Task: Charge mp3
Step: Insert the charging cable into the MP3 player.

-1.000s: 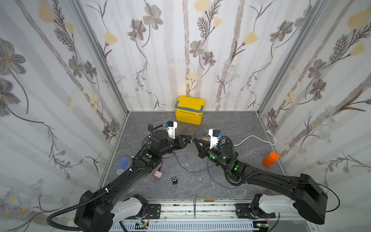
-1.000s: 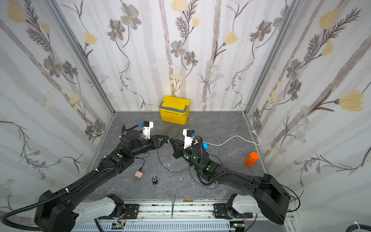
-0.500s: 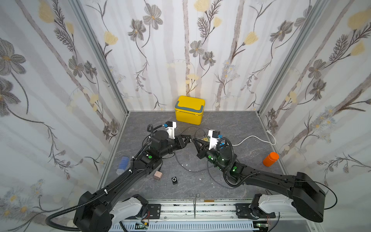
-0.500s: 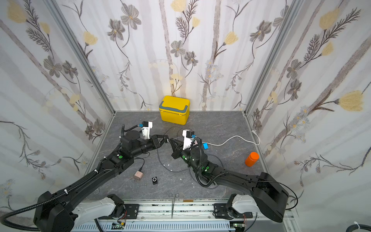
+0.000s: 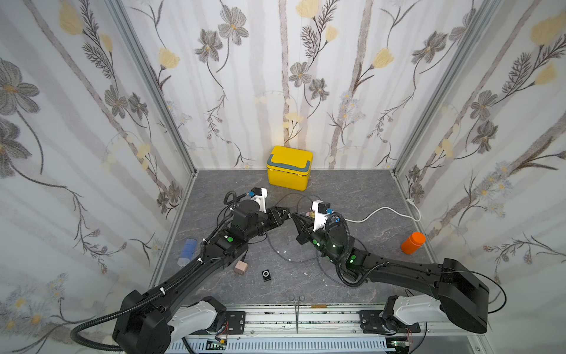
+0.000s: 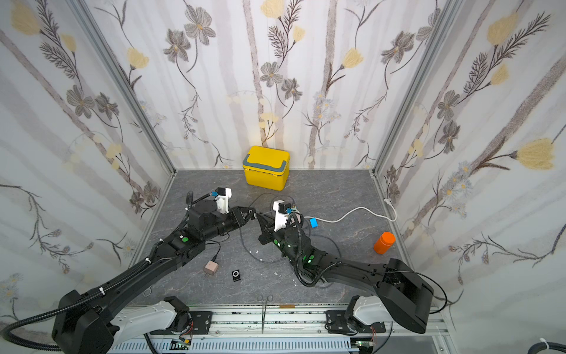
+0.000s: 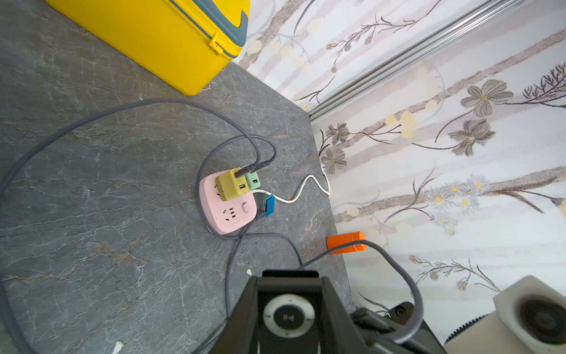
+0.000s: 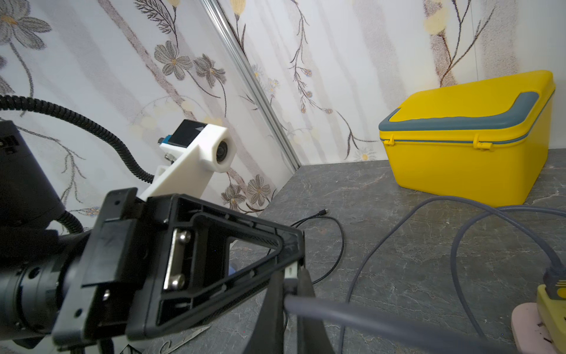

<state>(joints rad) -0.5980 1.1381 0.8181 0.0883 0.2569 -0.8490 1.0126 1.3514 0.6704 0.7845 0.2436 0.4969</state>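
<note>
Left pincer point(image 7: 291, 285) grips mp3 point(image 7: 288, 317), partly cut off; right pincer point(image 8: 290, 277) pinches cable plug point(image 8: 290, 283).

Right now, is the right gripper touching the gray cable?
Touching. The right wrist view shows the right gripper shut on the gray cable, its plug end pinched between both fingers.

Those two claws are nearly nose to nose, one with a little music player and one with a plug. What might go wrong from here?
1. The right gripper pinches the plug at its tip; if it meets the mp3 player in the left gripper slightly off line, it may jam or twist in the grip.
2. The grey cable lies in loose loops; a snag might tug the yellow-green adapter in the pink power strip.
</note>
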